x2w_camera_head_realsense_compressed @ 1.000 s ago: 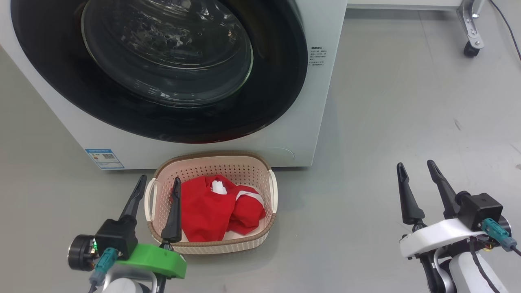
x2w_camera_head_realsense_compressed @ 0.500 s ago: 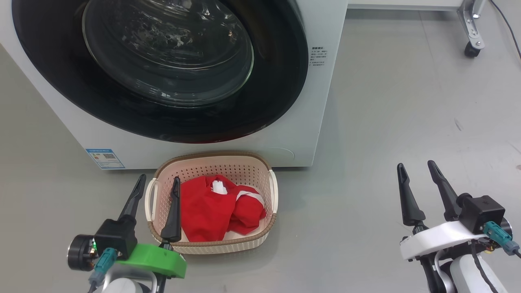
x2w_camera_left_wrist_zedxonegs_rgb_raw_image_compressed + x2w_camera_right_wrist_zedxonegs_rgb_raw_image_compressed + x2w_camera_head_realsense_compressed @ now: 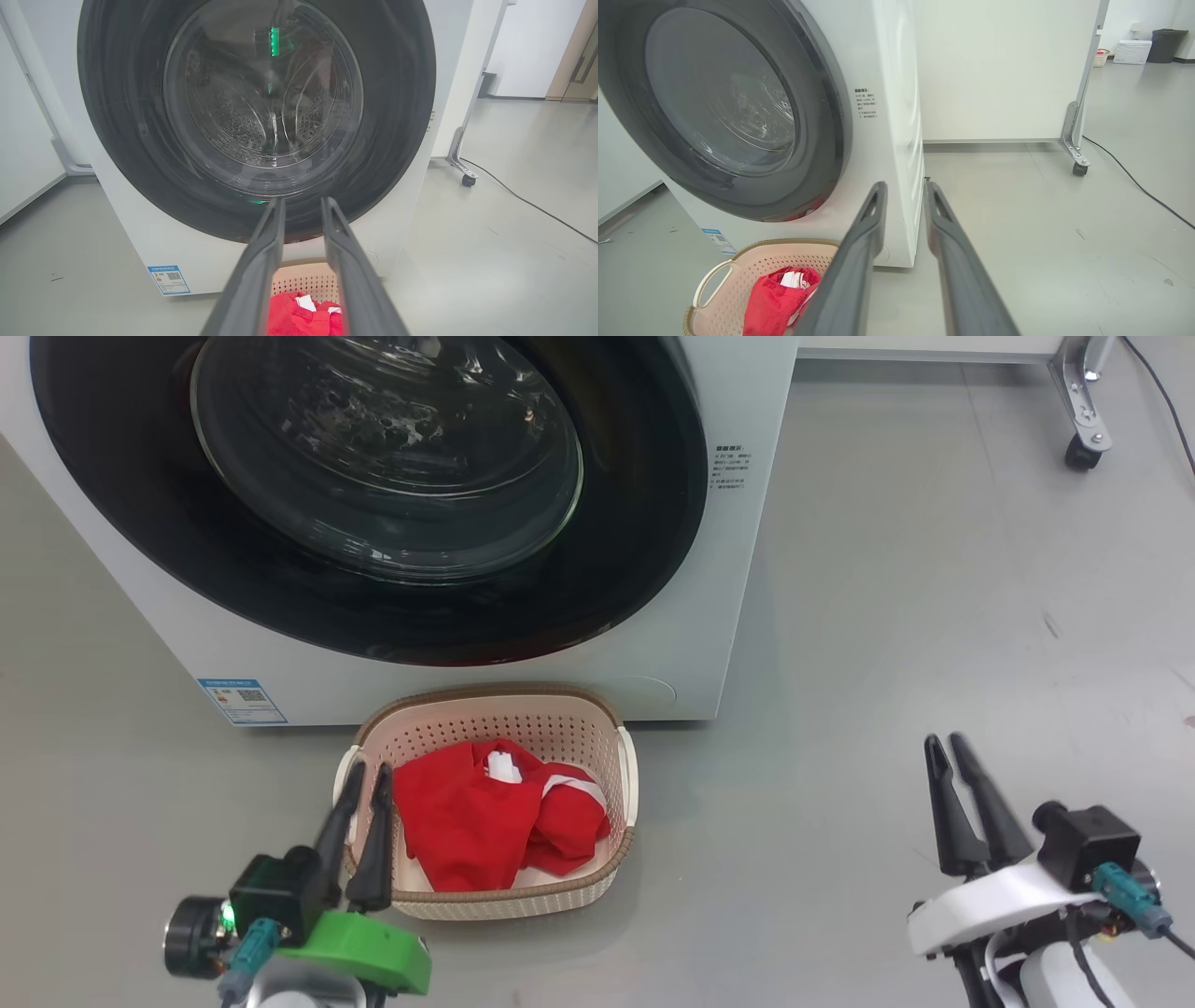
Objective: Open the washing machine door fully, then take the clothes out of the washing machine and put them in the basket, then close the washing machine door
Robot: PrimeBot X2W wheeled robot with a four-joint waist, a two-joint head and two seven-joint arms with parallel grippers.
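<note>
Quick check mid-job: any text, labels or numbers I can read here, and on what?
No text reads clearly.
Blue sticker, washing machine front, lower left: print too small.
Dark print block right of the washing machine door: too small.
White label on the clothes: blurred.

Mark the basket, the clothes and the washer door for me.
the basket (image 3: pixel 523 723), head view, perforated back wall.
the clothes (image 3: pixel 467 821), head view, middle of the red fabric.
the washing machine door (image 3: pixel 387 457), head view, glass bowl window.
</note>
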